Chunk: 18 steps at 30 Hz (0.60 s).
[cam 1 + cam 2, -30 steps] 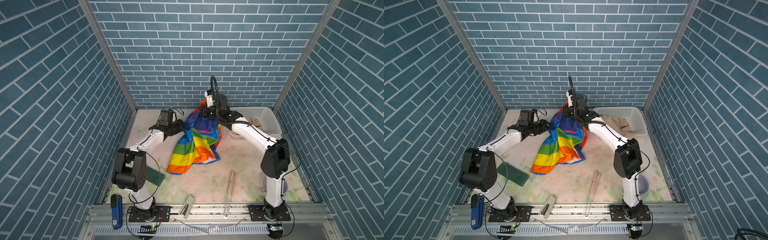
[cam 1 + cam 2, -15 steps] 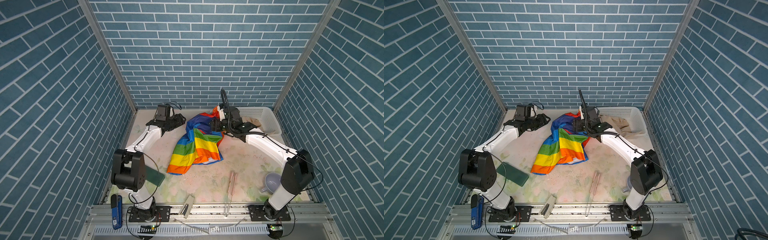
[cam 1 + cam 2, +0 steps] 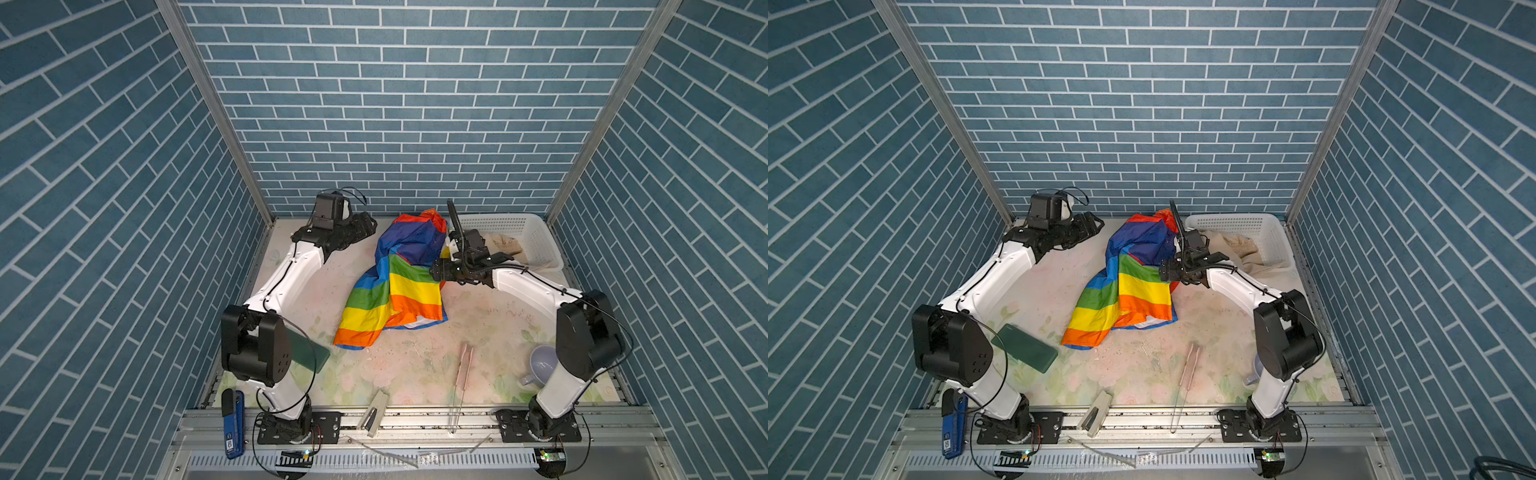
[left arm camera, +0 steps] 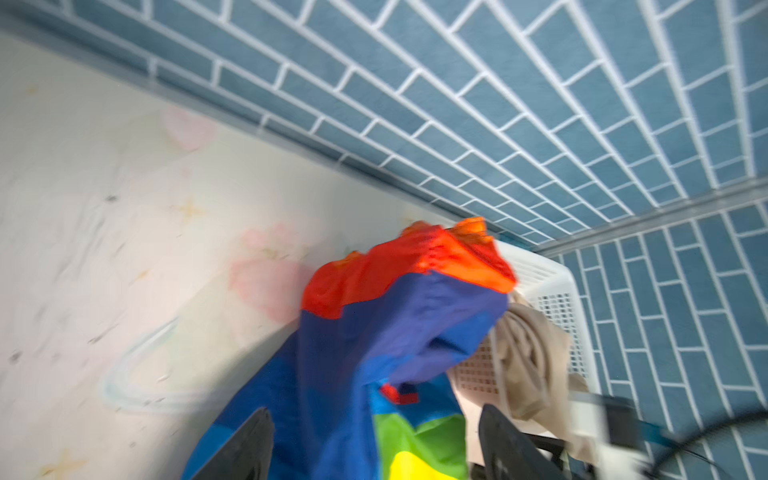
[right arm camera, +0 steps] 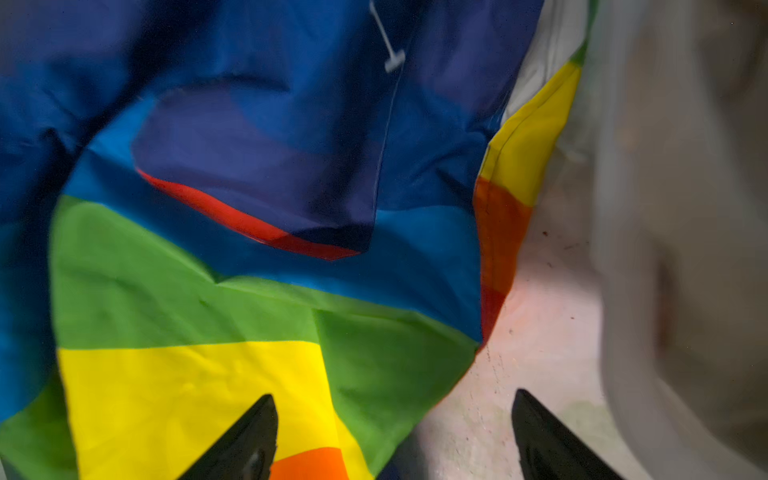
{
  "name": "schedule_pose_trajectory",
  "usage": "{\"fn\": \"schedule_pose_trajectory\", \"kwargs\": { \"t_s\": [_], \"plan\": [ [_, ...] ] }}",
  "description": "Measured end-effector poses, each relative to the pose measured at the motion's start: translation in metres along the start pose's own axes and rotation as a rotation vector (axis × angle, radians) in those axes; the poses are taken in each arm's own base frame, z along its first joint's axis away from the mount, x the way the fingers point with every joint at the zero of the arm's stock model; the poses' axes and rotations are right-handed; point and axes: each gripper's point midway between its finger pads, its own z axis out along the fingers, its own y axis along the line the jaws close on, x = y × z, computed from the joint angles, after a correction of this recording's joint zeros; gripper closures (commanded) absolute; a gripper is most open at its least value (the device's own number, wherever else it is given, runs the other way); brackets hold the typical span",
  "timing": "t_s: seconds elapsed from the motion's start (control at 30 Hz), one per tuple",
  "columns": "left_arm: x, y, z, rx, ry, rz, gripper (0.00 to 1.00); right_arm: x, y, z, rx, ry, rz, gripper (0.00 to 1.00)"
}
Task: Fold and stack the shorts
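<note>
A: Where are the rainbow-striped shorts lying?

B: They are lying crumpled on the middle of the surface. The orange and yellow leg ends are spreading toward the front. The red and blue waist end is bunching up at the back, right beside the white basket.

A: And the beige shorts?

B: They are sitting in that basket in the back right corner, with part of the fabric hanging over its near rim.

A: What is the left pincer doing?

B: It is hovering near the back wall, to the left of the rainbow pair and clear of it in both top views. Its fingers are standing wide apart and gripping nothing.

A: And the right pincer?

B: It is hanging over the right edge of the rainbow pair, between that fabric and the basket. Its wrist view is showing both fingers spread apart, one above the yellow stripe and one above bare surface, with no cloth pinched between them.
</note>
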Motion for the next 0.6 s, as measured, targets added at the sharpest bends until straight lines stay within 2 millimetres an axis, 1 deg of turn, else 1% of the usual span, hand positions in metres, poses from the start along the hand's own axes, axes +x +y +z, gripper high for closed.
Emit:
{"fn": "schedule_pose_trajectory", "kwargs": {
  "t_s": [0.07,0.13,0.17,0.2,0.23,0.3,0.33,0.37,0.43,0.47,0.5,0.53,0.57,0.6],
  "plan": [
    [0.004,-0.012,0.000,0.020,0.009,0.018,0.20,0.005,-0.001,0.020,-0.006,0.046,0.025,0.13],
    [0.009,-0.017,0.003,0.023,0.034,0.031,0.19,0.012,-0.003,0.034,-0.011,0.081,0.052,0.13],
    [0.010,-0.016,0.007,0.019,0.048,0.033,0.19,0.017,-0.004,0.039,-0.011,0.097,0.064,0.15],
    [0.011,-0.015,0.011,0.016,0.060,0.034,0.18,0.020,-0.004,0.043,-0.014,0.110,0.079,0.21],
    [0.012,-0.013,0.015,0.013,0.072,0.031,0.18,0.022,-0.004,0.046,-0.018,0.119,0.088,0.31],
    [0.017,-0.008,0.024,0.010,0.104,0.022,0.20,0.024,-0.002,0.051,-0.033,0.134,0.104,0.89],
    [0.020,-0.006,0.026,0.009,0.118,0.017,0.20,0.021,0.001,0.052,-0.043,0.135,0.112,1.00],
    [0.023,-0.004,0.026,0.007,0.131,0.013,0.20,0.015,0.005,0.051,-0.054,0.129,0.111,1.00],
    [0.026,-0.003,0.022,0.005,0.150,0.012,0.20,-0.006,0.019,0.046,-0.080,0.096,0.091,1.00],
    [0.025,-0.003,0.016,0.003,0.151,0.015,0.20,-0.025,0.029,0.038,-0.094,0.060,0.067,1.00],
    [0.022,-0.004,0.005,0.000,0.144,0.018,0.19,-0.044,0.039,0.028,-0.106,0.019,0.039,1.00],
    [0.016,-0.005,-0.009,-0.001,0.125,0.022,0.18,-0.067,0.053,0.014,-0.116,-0.037,-0.005,1.00],
    [0.008,-0.007,-0.027,-0.001,0.093,0.027,0.17,-0.087,0.065,0.000,-0.122,-0.089,-0.045,1.00],
    [-0.002,-0.008,-0.048,-0.001,0.049,0.028,0.16,-0.112,0.082,-0.019,-0.130,-0.161,-0.094,1.00]
  ]
}}
